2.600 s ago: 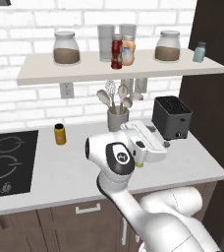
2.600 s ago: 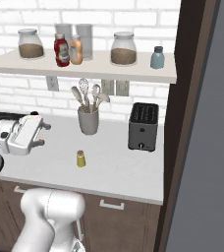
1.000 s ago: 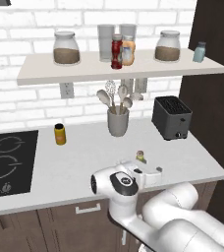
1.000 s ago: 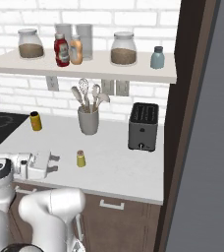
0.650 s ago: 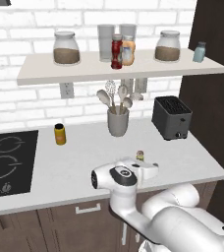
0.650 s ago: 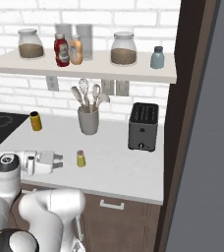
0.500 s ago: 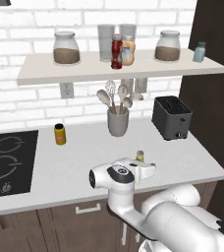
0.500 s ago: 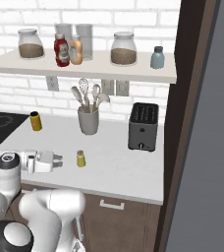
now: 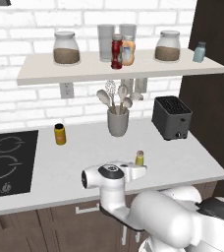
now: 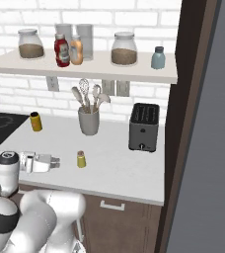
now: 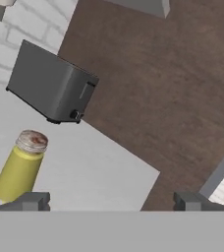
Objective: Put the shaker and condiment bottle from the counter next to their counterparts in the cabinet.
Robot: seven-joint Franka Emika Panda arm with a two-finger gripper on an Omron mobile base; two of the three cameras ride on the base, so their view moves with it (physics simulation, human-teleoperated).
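Standing: small yellow-green cylindrical shaker [image 9: 139, 158] upright on the long pale grey-white counter [image 9: 192, 162], silvery top up.
Hand view: shaker's speckled top, dark grey toaster [image 11: 52, 85] beyond.
Gripper [image 10: 56, 161]: fingers spread wide, beside the shaker, empty.
Shelf: red ketchup-style bottle [image 10: 61, 50] upright.

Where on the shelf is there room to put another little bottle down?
The shelf has a bare stretch between the jar of brown stuff on its left and the red bottle, and a smaller gap between the right jar and the pale blue shaker. The middle is crowded: red bottle, orange bottle and two glasses huddle together.
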